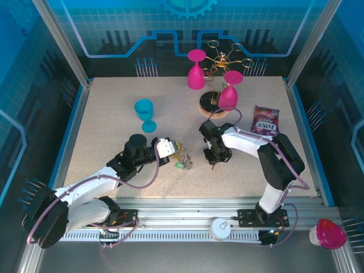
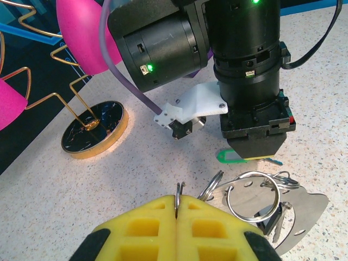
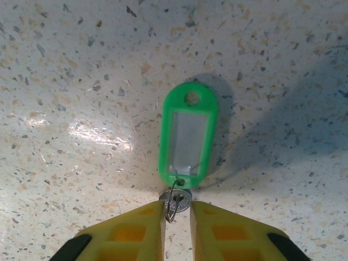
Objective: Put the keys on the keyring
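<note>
Trainee: Advice on threading, please. How should this step go?

Lead: Slowly. The right gripper [image 3: 178, 218] has its jaws part open around the round head of one key [image 3: 176, 202]. The green tag [image 3: 187, 136] lies flat on the table [image 1: 114, 108] ahead of the fingertips. I'd lift it clear first, so the tag hangs free and doesn't drag.

Trainee: And the ring?

Lead: The left gripper [image 2: 178, 204] has its pads pressed together on a thin ring seen edge-on. I take that for the keyring [image 2: 178, 190], though from this angle I can't be sure. It stands upright, poking just out of the jaws. Hold that arm steady and let the right one do the moving.

Trainee: Where is everything?

Lead: About the table's middle, somewhat toward the near edge. The two grippers are near each other with the tag between them, just beside a bright loose ring [image 2: 253, 196] and a metal plate [image 2: 310, 209].

Trainee: Main risk?

Lead: The small loop on the key is tiny, and the head is not gripped yet. Meet the keyring squarely, because a skewed push could twist the key out of the jaws.
</note>
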### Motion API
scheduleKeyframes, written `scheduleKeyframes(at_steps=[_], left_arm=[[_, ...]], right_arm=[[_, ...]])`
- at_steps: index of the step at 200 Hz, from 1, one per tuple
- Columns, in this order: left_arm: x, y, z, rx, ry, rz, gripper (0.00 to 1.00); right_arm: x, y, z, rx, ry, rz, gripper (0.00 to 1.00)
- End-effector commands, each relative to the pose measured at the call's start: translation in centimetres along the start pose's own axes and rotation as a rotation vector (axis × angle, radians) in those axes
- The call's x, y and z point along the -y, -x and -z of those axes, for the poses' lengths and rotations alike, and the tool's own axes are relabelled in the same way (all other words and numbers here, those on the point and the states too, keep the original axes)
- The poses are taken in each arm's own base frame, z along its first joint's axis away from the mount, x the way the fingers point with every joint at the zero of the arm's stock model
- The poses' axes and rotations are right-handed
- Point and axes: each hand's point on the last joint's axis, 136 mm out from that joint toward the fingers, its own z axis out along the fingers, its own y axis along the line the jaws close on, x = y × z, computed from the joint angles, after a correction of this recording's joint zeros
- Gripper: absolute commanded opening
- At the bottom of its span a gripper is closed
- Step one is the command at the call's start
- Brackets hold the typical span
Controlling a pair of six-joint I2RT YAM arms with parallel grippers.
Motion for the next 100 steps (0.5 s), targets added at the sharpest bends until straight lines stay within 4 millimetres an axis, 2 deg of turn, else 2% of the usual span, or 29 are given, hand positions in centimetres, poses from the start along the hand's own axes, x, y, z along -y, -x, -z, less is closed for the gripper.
scheduleKeyframes(at_steps=[1, 53, 100], left_arm=[[0.19, 1.43, 0.32, 0.052, -0.007, -0.024, 0.00], [0.25, 1.32, 0.32, 0.049, -0.010, -0.024, 0.00], [0.34, 1.24, 0.27, 0.045, -0.015, -0.027, 0.00]], right_arm=[[-0.08, -0.18, 0.15, -0.018, -0.027, 0.015, 0.19], [-0.36, 0.00, -0.13, -0.022, -0.020, 0.018, 0.17], [-0.46, 0.16, -0.06, -0.014, -0.016, 0.019, 0.06]])
